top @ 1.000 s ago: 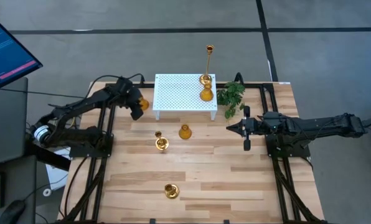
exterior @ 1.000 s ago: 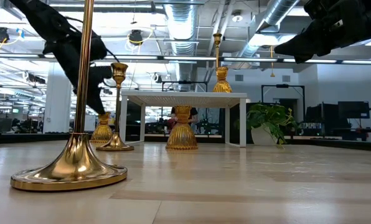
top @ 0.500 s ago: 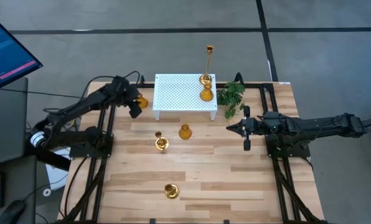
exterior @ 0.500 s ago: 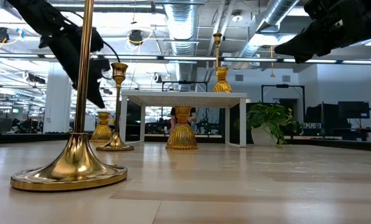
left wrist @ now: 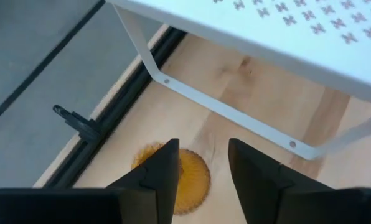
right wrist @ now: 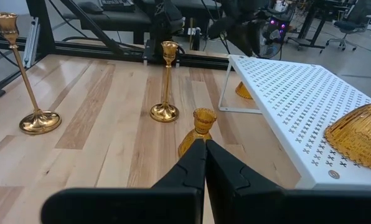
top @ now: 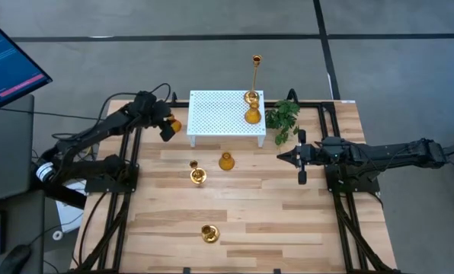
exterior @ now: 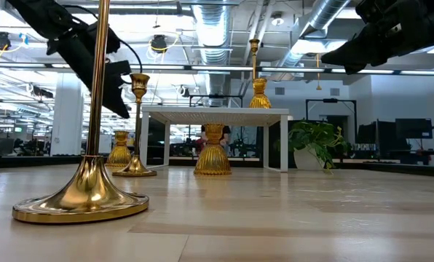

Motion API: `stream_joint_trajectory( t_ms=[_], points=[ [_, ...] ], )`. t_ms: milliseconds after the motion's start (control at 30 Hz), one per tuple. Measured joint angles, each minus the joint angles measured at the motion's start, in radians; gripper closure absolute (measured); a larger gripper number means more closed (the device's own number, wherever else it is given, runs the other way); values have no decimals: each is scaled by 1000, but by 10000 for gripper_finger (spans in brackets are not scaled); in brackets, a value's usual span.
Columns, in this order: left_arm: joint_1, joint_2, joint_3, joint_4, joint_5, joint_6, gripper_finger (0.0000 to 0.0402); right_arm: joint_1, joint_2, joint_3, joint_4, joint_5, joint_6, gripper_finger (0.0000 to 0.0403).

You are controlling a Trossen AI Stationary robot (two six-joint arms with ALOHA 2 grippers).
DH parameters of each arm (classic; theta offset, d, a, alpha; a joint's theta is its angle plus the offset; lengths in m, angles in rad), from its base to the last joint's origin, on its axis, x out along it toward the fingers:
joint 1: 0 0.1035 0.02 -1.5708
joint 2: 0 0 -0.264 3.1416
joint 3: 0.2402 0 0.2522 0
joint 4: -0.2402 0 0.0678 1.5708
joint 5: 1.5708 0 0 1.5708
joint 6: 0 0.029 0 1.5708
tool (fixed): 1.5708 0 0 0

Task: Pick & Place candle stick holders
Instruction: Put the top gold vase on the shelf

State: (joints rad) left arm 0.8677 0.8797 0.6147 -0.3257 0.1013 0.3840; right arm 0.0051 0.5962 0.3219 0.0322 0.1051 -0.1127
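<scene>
Wooden table is holding gold holders. Left gripper is hanging partly open, empty, over a squat holder beside the white stand. Dropping crooked could knock it. Right gripper is waiting, closed.

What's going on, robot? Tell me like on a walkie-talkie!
Left claw open, above squat holder beside white stand. Right claw shut, waiting by plant. Nothing blocking.

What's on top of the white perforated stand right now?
Two gold holders stand on one corner of the white stand: a squat one and a tall thin-stemmed one. Their bases overlap from above, so contact is unclear.
</scene>
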Motion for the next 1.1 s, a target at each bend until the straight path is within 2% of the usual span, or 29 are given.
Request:
stream_joint_trajectory(
  t_ms=[267,367,467,867,1100],
  points=[
    [0,121,0,35,-4,-23,205,0,0,0,-14,0,0,403],
    [0,141,0,40,-5,-23,195,0,0,0,-18,0,0,403],
    [0,152,0,31,-48,-29,194,0,0,0,-20,0,0,403],
    [0,186,4,27,-75,-105,232,-1,0,0,-25,0,0,403],
    [0,187,4,-4,-74,-135,280,-1,0,0,-25,0,0,403]
  ],
)
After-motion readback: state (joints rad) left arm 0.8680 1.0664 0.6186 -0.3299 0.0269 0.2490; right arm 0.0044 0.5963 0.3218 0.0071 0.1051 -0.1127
